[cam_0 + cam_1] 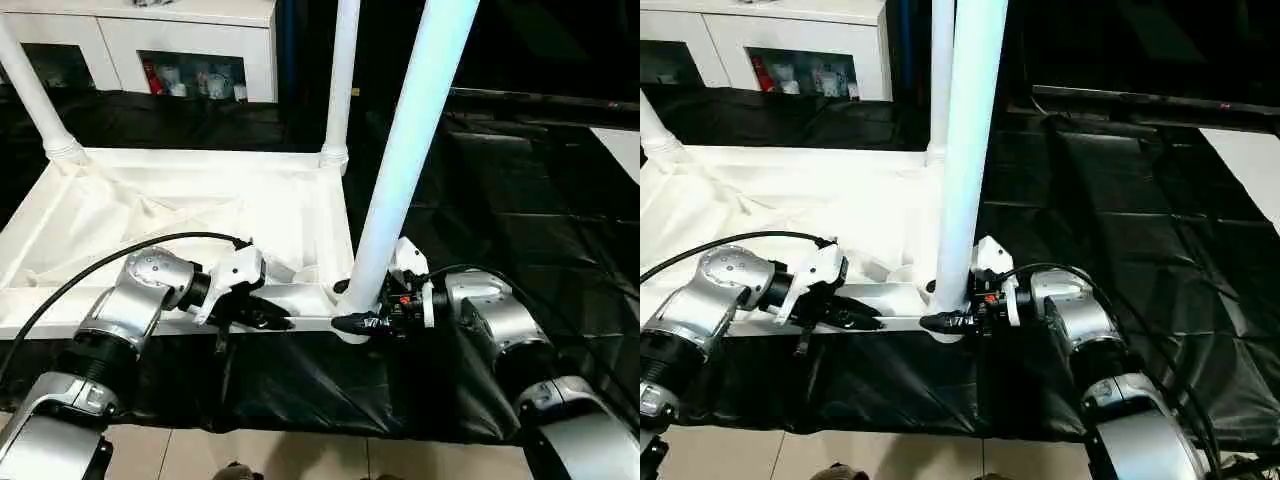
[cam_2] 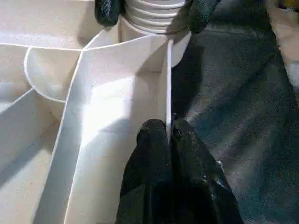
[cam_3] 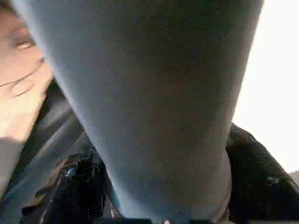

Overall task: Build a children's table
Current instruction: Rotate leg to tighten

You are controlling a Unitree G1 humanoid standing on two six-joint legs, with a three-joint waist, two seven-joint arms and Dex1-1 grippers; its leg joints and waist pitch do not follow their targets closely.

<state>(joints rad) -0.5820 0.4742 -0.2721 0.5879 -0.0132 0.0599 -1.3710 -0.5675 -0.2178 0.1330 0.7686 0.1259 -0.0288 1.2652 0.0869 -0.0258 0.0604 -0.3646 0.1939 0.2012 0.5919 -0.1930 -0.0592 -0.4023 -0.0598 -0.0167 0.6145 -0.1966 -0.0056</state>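
The white table top (image 1: 180, 215) lies upside down, ribbed underside up. Two white legs stand upright in its far corner sockets, one at far left (image 1: 35, 100) and one at far right (image 1: 340, 80). A third leg (image 1: 410, 140) rises from the near right corner socket, leaning slightly. My right gripper (image 1: 353, 320) is shut on this leg's ribbed lower end (image 2: 154, 11), a black finger (image 3: 74, 186) on each side. My left gripper (image 1: 275, 320) is shut on the top's thin near rim wall (image 2: 167, 84), just left of that corner.
The table top rests on a large work table under a black cover (image 1: 500, 200), whose near edge runs just in front of my grippers. A white cabinet (image 1: 190, 40) stands behind. A white sheet (image 1: 625, 145) lies at far right. Tiled floor (image 1: 300, 455) shows below.
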